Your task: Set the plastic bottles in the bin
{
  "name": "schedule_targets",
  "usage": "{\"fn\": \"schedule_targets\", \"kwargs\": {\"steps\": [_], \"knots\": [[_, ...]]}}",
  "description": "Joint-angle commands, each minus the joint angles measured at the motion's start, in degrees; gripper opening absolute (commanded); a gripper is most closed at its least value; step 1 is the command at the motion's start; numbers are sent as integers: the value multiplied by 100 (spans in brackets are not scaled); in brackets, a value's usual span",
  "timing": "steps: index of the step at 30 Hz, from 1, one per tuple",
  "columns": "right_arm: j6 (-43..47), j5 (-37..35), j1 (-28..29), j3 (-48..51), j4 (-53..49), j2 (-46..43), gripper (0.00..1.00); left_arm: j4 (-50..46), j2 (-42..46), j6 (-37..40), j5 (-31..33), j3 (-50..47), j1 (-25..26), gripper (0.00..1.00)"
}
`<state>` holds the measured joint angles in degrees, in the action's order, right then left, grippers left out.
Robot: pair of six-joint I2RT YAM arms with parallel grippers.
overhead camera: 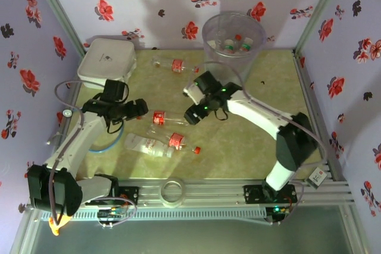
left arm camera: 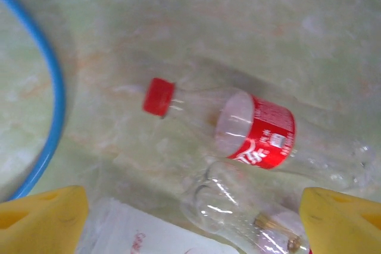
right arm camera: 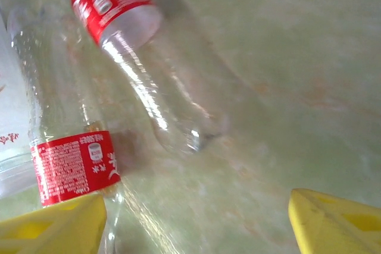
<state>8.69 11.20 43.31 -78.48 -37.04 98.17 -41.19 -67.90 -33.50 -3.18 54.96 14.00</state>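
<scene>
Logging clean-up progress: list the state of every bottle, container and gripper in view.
bin: upright, several bottles inside.
far bottle: lying near the bin, outside it.
middle bottle: lying, red cap on, not gripped.
front bottles: two lying together, not gripped.
white box: lid shut.
left gripper: open, empty.
right gripper: open, empty.

soft even overhead light, faint shadows on the table [overhead camera: 250,153], blurred wrist views, glare on plastic bottles [right arm camera: 149,93].
</scene>
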Motion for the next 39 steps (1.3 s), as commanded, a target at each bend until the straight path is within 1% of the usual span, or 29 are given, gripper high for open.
{"fn": "schedule_targets", "kwargs": {"steps": [1,7,14,19,28,33,39], "knots": [[614,-89,313,-479,248,453,82,114,280,-525,-107,-222,-283,91],[856,-24,499,-862,601,1203,85,273,299,-571,-272,-456,-530,91],[892,190,495,-1404,566,1986,86,495,215,-581,-394,-625,-547,91],[759,433,511,-1452,648,2258,86,574,131,-521,-427,-642,-548,91],[508,496,510,-1606,733,2706,84,771,14,-595,-517,-651,-552,90],[446,400,503,-1724,684,2849,81,875,-11,-656,-583,-706,-547,90],[315,123,464,-1662,818,2761,76,962,-48,-687,-630,-753,-547,90]]}}
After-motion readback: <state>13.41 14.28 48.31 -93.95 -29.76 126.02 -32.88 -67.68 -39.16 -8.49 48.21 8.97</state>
